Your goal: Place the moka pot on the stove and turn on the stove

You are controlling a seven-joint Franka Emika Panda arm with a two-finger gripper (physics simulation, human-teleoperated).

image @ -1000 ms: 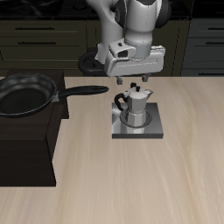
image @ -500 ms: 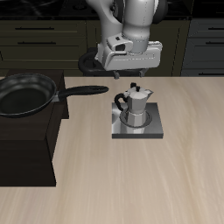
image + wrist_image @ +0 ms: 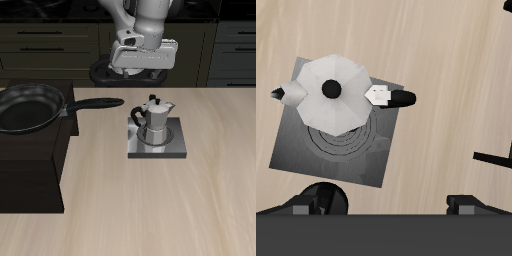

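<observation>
The small silver faceted metal moka pot [image 3: 154, 122] stands upright on the flat square grey metal stove [image 3: 176, 150], set over the round spiral coil burner [image 3: 344, 150] so that the heat would reach its base. In the wrist view it sits toward one side of the coil rather than dead centre, its black side handle [image 3: 398, 97] reaching out past the plate's edge. Placement looks done; by my judgement the stove's knob is what is left to turn, and I cannot pick it out clearly in either view.

The tool [image 3: 142, 72] hangs high above the wooden counter [image 3: 150, 215], well apart from the pot and empty, the arm drawn upright with the wrist pointing down. Its two fingers [image 3: 322, 198] stand spread, with nothing between them.

The black frying pan [image 3: 30, 106] rests on the large black cabinet [image 3: 30, 165], its handle pointing toward the stove.
</observation>
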